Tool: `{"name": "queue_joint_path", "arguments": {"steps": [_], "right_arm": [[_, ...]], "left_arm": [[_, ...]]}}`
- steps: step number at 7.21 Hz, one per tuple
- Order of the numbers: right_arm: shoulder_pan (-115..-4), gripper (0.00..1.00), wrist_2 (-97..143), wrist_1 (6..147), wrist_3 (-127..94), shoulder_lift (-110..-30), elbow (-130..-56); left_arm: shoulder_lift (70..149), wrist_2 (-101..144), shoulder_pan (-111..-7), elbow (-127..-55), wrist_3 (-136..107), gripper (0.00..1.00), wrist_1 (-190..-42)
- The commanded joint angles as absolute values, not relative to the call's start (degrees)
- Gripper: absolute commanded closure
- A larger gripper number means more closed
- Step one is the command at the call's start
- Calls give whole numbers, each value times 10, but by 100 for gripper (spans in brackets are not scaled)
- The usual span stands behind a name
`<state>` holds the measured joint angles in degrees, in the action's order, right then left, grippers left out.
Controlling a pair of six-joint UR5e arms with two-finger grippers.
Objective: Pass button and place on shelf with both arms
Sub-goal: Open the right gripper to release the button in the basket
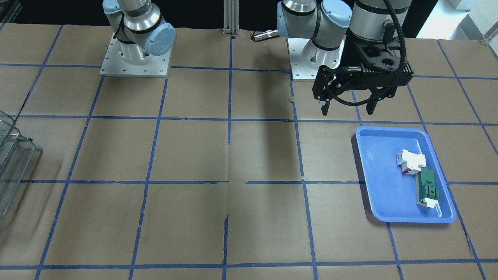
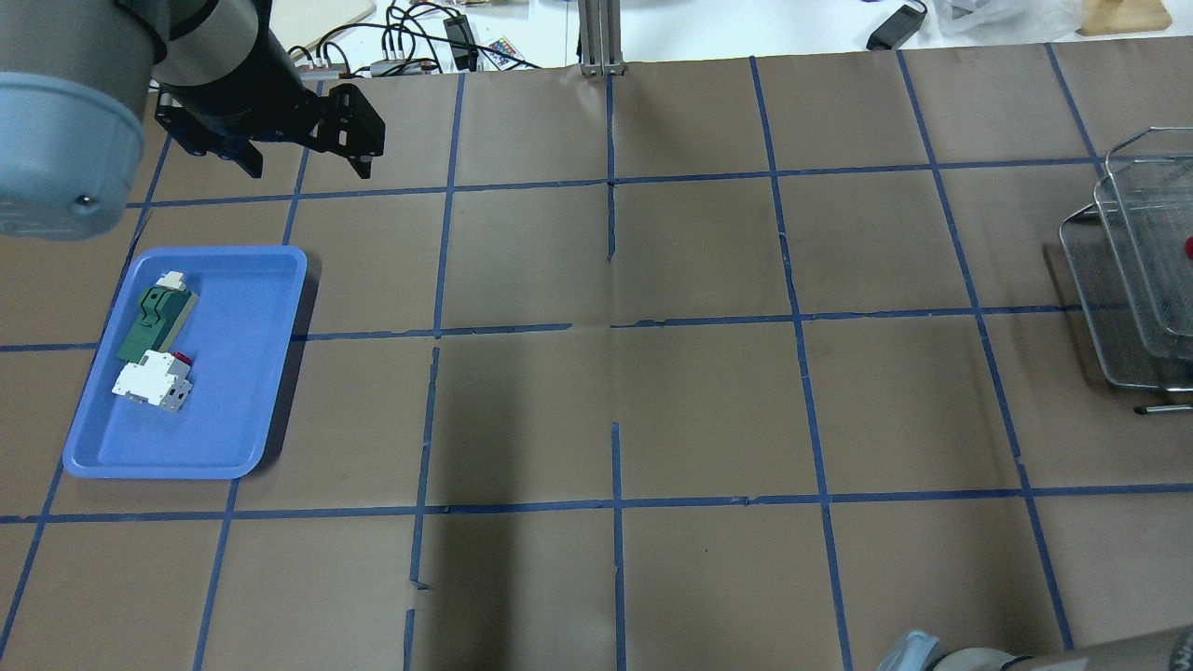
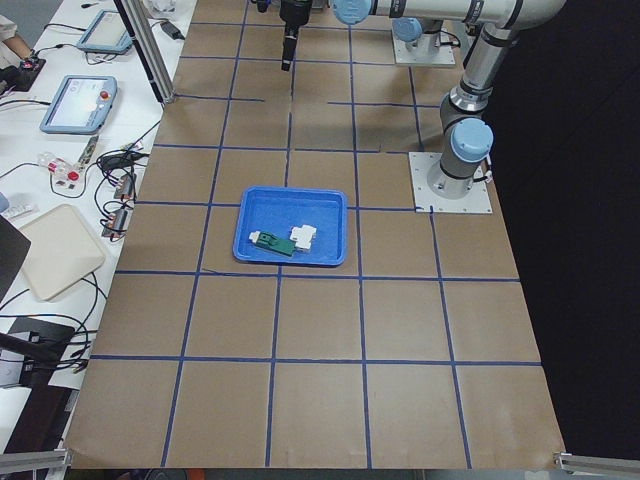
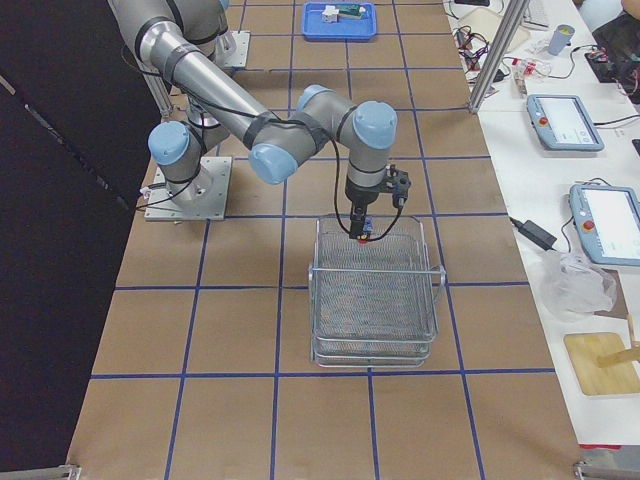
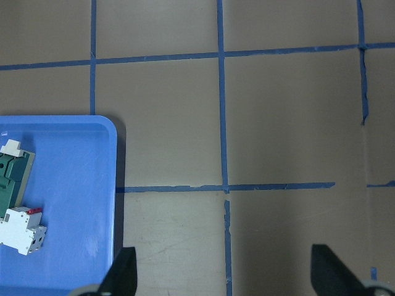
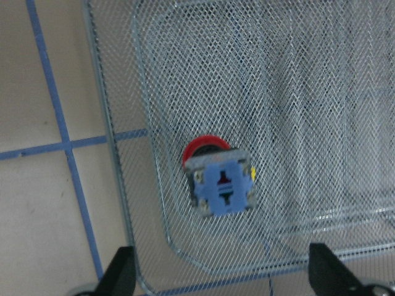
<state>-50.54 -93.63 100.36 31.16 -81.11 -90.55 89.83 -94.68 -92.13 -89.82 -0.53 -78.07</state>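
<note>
The button (image 6: pixel 221 182) lies in the top tier of the wire-mesh shelf (image 6: pixel 296 92), red cap down and blue base toward the right wrist camera. My right gripper (image 6: pixel 222 280) is open just above it, its fingers wide apart on either side and clear of it. From the right side, this gripper (image 4: pixel 360 222) hangs over the shelf's (image 4: pixel 375 300) far edge with the button (image 4: pixel 362 235) right under it. From overhead, only the button's red cap (image 2: pixel 1188 247) shows, on the shelf (image 2: pixel 1132 308). My left gripper (image 1: pixel 346 109) is open and empty, hovering beside the blue tray (image 1: pixel 379 186).
The blue tray (image 2: pixel 233 410) holds a white breaker (image 2: pixel 149 382) and a flat green-and-white part (image 2: pixel 154 312). The shelf (image 1: pixel 11 163) stands at the table's end on my right. Brown paper with a blue tape grid covers the table.
</note>
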Motion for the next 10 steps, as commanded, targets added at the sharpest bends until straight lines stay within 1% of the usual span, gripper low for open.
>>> {"name": "queue_joint_path", "arguments": {"steps": [1,2,5,6,7,10], "right_arm": [[-588,0,-946,938,302,-891,-912],[-650,0,-940,874,243,-921,-910],[-833,0,-939,845,78,-942,-914],[-884,0,-937,845,-17,-942,-919],[-918,0,-917,845,-65,-944,-941],[-919,0,-892,856,-70,-957,-958]], "left_arm": [[898,-947,-921,-898,-5,0,-780],[899,-946,-921,-898,-5,0,-780],[899,-946,-921,-899,-5,0,-780],[899,-946,-921,-899,-5,0,-780],[900,-946,-921,-899,-5,0,-780],[900,-945,-921,-899,-5,0,-780]]}}
